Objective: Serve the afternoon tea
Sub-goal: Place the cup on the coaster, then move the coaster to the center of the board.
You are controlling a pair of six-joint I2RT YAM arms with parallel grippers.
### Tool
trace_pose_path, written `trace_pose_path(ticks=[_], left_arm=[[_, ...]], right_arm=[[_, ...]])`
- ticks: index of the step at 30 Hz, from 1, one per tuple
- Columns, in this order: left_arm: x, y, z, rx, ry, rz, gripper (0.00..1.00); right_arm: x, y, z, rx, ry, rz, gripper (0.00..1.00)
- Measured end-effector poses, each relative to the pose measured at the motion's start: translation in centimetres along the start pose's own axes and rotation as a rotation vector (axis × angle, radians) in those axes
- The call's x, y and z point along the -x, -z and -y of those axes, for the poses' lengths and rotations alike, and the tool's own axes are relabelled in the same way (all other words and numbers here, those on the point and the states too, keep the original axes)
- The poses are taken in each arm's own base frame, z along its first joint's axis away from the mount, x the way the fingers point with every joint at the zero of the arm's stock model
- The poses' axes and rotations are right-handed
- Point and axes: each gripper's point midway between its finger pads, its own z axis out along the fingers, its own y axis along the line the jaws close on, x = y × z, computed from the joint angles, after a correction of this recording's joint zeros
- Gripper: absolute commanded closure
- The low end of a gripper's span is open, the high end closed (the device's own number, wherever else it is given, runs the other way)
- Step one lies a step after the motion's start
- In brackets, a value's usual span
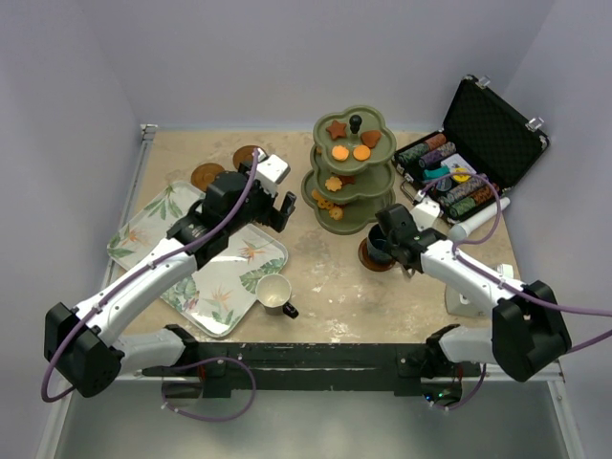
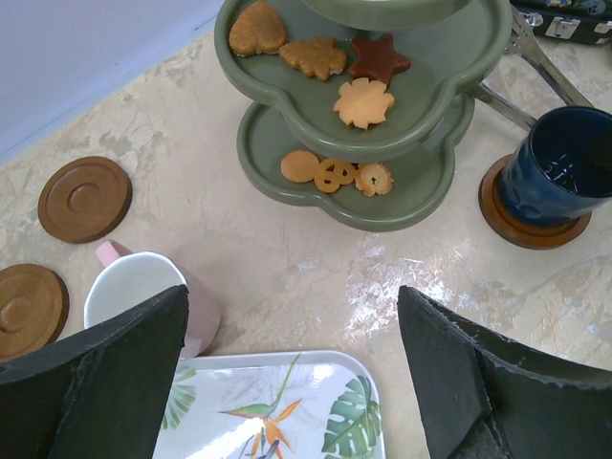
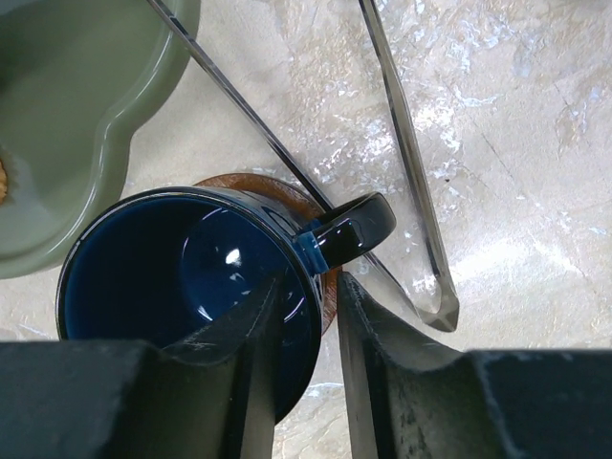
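Note:
The olive-green stand (image 1: 349,182) carries orange and brown biscuits (image 2: 363,101) on its tiers. To its right, the navy cup (image 3: 163,277) stands on a brown saucer (image 3: 249,184). My right gripper (image 3: 311,282) straddles the cup's rim beside the handle, one finger inside and one outside; the jaws are slightly parted, with a gap at the outer finger. My left gripper (image 2: 292,306) hangs wide open and empty over the tray's corner. The pinkish-white cup (image 2: 143,292) stands just left of it. Two bare saucers (image 2: 84,198) (image 2: 29,308) lie to the left. A cream cup (image 1: 273,290) sits beside the tray.
The leaf-patterned white tray (image 1: 153,225) lies at the left under my left arm. An open black case of poker chips (image 1: 469,158) stands at the back right. Metal tongs (image 3: 411,172) lie on the table right next to the navy cup.

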Motion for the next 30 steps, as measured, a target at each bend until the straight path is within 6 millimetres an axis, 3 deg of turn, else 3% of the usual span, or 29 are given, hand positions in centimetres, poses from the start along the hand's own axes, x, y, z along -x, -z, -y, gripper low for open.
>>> trace_pose_path(ticks=[4, 7, 12, 14, 18, 22, 27, 30], left_arm=[[-0.1, -0.1, 0.0, 0.002, 0.000, -0.004, 0.04], [-0.1, -0.1, -0.2, 0.011, 0.000, -0.004, 0.03], [-0.3, -0.1, -1.5, 0.048, 0.014, -0.009, 0.03], [-0.6, -0.1, -3.2, 0.089, 0.046, -0.016, 0.02], [-1.0, -0.3, -9.2, 0.231, 0.160, -0.042, 0.02], [0.6, -1.8, -14.6, 0.344, 0.244, -0.038, 0.04], [1.3, -6.4, -18.3, 0.383, 0.288, -0.068, 0.16], [0.0, -10.4, -19.5, 0.374, 0.291, -0.119, 0.34]], right_arm=[[-0.1, -0.1, 0.0, -0.002, 0.000, -0.002, 0.48], [-0.1, -0.1, 0.0, -0.002, 0.001, -0.002, 0.41], [0.5, 0.4, -0.3, 0.013, -0.002, 0.006, 0.15], [1.3, 0.9, -0.7, 0.032, -0.013, 0.021, 0.11], [4.3, 3.3, -1.9, 0.115, -0.064, 0.090, 0.10], [7.3, 5.9, -2.7, 0.215, -0.110, 0.178, 0.10], [10.0, 7.9, -3.5, 0.294, -0.112, 0.266, 0.10], [10.8, 8.2, -3.9, 0.312, -0.087, 0.298, 0.10]])
